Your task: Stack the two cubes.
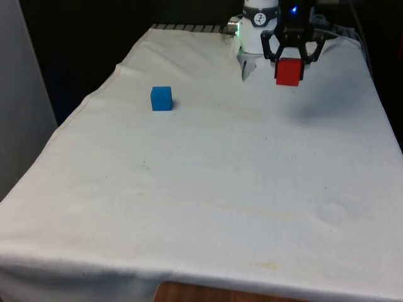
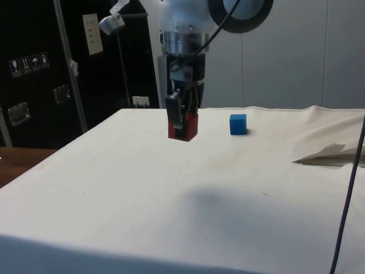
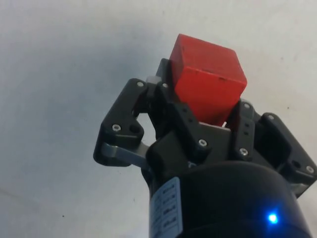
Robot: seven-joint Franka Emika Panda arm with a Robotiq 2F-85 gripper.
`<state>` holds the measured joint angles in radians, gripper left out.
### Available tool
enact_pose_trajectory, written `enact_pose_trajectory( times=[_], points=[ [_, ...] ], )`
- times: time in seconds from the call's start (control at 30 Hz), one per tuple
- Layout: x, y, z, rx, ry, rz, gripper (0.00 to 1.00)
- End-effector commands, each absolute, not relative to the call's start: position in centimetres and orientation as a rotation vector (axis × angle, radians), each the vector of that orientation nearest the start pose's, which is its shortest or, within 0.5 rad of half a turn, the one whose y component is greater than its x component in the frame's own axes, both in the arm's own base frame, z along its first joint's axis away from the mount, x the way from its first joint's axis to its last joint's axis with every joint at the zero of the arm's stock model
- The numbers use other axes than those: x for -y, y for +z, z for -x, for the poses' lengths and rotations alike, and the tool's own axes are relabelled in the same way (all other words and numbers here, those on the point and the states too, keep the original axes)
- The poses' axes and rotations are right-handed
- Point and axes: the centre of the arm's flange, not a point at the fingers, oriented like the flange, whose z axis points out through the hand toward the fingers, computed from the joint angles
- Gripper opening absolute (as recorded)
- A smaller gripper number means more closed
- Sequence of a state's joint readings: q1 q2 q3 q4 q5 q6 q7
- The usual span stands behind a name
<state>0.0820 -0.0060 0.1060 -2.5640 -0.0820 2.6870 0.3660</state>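
Red cube in pincer

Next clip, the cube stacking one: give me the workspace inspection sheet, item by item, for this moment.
Surface: table under a white cloth, lightly creased, with a few faint marks.
Job's things: red cube held in the air above the cloth, not touching it; blue cube stands alone on the cloth, toward the front view's left of the red one. Not yet stacked.
Clutter: nothing seen.
Grippers: tool shut on the red cube, fingers clamped on opposite faces, cube sticking out past the tips.
Cables: a dark cable hangs at the side view's right edge; a black cable loops at the arm's top.
Surroundings: black curtains behind the table; dark cabinets and a pale wall in the side view.
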Motion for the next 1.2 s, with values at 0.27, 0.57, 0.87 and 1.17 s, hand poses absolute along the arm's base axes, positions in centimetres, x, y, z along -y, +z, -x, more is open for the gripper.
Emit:
enact_pose_trajectory(
  times=[0.27,0.57,0.87,1.17],
  points=[
    [-7.3,30.2,-45.3,-0.174,-0.226,3.134,0.00],
    [-5.7,31.5,-45.0,-0.179,-0.220,3.145,0.00],
    [-3.9,33.0,-44.7,-0.183,-0.194,3.157,0.00],
    [-1.9,34.0,-44.3,-0.186,-0.158,3.164,0.00]
  ],
)
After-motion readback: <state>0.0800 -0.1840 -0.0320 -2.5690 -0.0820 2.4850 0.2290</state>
